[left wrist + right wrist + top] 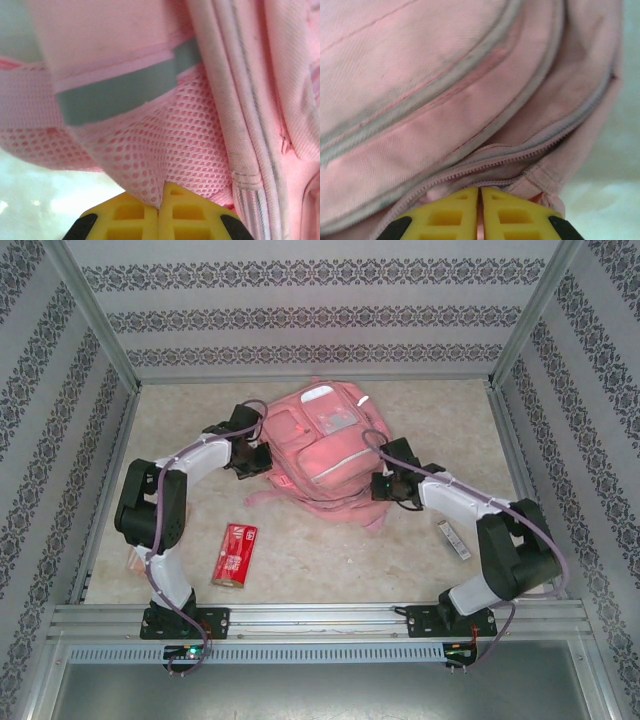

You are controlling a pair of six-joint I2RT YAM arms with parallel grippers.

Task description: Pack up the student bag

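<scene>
Your left end effector (pixel 159 199) is pressed together, pinching the mesh (pixel 165 145) on the side of the student bag (pixel 318 445). The bag lies mid-table (pixel 330 560) between both arms, its long axis running away from you. The right end effector (pixel 480 194) is part open by the zip (pixel 520 157).

Top view overhead, facing down on table (pixel 330 550); both wrist views close-up on student bag (pixel 320 445).

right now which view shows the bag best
Top external: the whole bag is in frame. Left wrist gives a close-up of its mesh pocket, right wrist its zip seams, both too near for its outline.
</scene>
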